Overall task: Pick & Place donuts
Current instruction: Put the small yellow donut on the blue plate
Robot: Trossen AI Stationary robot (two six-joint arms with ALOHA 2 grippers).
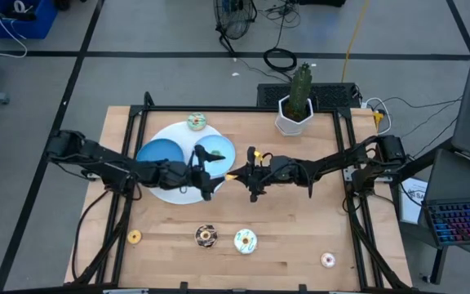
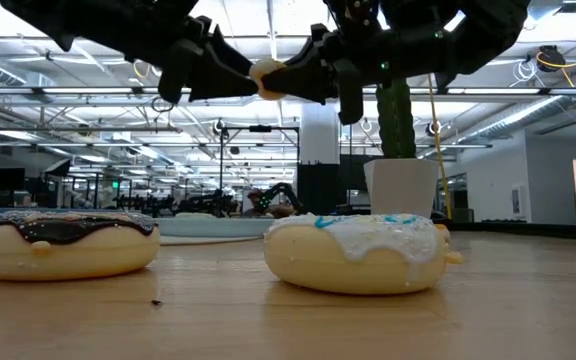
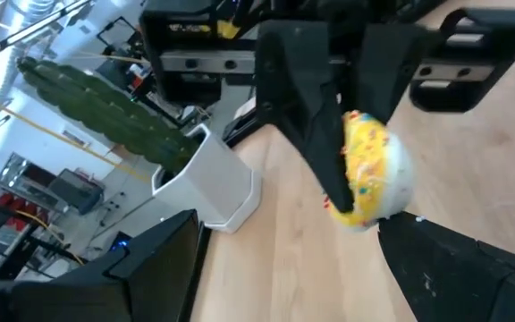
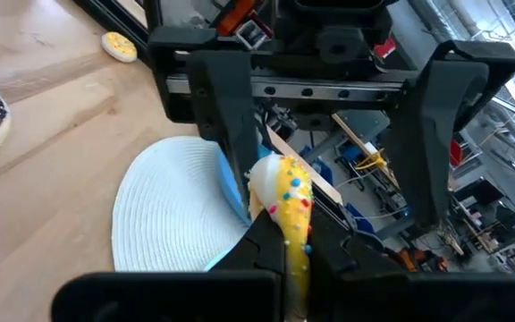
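The yellow donut (image 1: 232,174) hung in the air between the two arms, just beside the light blue plate (image 1: 155,153). The right gripper (image 1: 237,173) pinched it by its edge. The left gripper (image 1: 213,171) stood wide around it, not squeezing yet. If the right one let go too soon, the donut could fall and roll off the table (image 1: 300,237).

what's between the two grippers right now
A yellow-iced donut, held in midair above the table. The right gripper pinches it, and the left gripper is open around it. Both wrist views show this; the high view shows the tips meeting beside the plates.
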